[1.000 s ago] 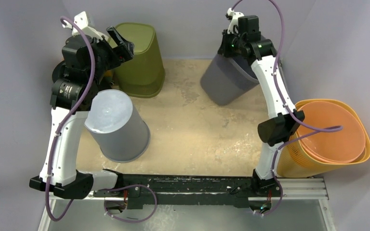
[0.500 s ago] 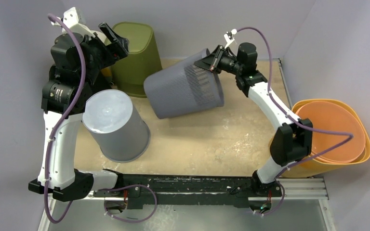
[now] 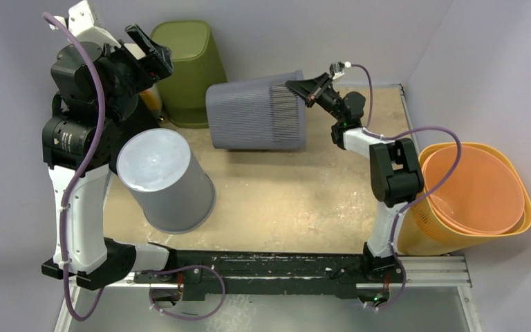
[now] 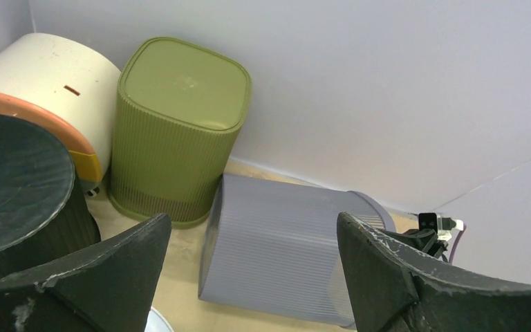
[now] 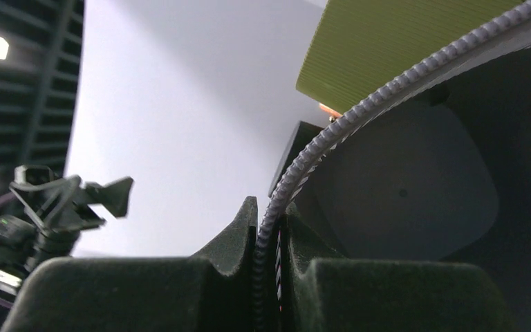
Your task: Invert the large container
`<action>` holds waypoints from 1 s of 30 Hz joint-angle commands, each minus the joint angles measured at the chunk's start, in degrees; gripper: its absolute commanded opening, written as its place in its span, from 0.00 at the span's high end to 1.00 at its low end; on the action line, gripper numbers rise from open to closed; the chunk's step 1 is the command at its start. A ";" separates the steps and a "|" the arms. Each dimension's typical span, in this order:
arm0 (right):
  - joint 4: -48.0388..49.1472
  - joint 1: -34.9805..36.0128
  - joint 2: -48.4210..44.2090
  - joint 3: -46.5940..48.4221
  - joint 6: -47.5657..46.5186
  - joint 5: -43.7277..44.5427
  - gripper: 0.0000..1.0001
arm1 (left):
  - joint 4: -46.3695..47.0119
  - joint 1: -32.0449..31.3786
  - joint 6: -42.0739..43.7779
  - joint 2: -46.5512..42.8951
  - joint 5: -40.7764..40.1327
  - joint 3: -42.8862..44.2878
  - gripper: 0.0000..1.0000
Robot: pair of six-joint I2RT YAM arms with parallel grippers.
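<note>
Where the right gripper's fingers (image 5: 238, 235) meet, they are pressed together on the beaded rim of the grey ribbed container (image 3: 256, 117). One finger is outside the wall and the other inside its dark hollow. A second ago the container stood tilted at the far right of the table (image 3: 297, 200). Half a second ago it hung at a slant further left. Now it lies level on its side at the back centre, with its base pointing left toward the olive bin (image 3: 187, 69) and its mouth pointing right. Whether its lower side touches the table or hangs just above it cannot be told. By my reading the turn is about half done: the mouth must swing down to the tabletop before the container is upside down.

The right gripper (image 3: 299, 88) holds the top of the rim, with the wrist stretched out flat to the left. The forearm folds back sharply to the elbow, which sits beside the orange baskets (image 3: 480, 194) at the right edge.

The left gripper (image 4: 252, 221) has its fingers wide apart and holds nothing. It is raised high at the back left, looking down on the olive bin and the container, apart from both. A pale grey bin (image 3: 162, 176), upside down, stands at the near left.
</note>
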 commanded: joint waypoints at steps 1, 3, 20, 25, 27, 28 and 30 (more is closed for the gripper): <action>34.96 2.39 1.35 1.25 20.20 3.36 1.00 | -1.02 -0.26 1.20 1.04 -1.33 1.33 0.14; 38.44 2.25 2.93 1.16 22.80 3.65 1.00 | -0.99 -0.26 0.87 1.31 -1.22 1.41 0.14; 47.41 -5.05 9.10 2.20 32.67 -1.48 1.00 | 0.74 -0.27 -0.32 3.45 -1.92 0.85 0.14; 47.32 -4.35 7.47 4.57 33.81 -0.73 1.00 | 1.02 -0.25 -0.56 4.13 -0.89 0.86 0.14; 47.20 -3.56 7.38 4.34 34.11 0.67 1.00 | 1.26 -0.26 -0.53 4.19 -0.78 0.62 0.14; 47.23 -3.07 7.56 4.01 34.10 1.46 1.00 | 1.45 -0.25 -0.46 4.30 -0.67 0.58 0.14; 47.19 -1.83 8.44 3.53 33.89 2.89 1.00 | 1.55 -0.22 -0.31 4.67 -0.20 0.86 0.14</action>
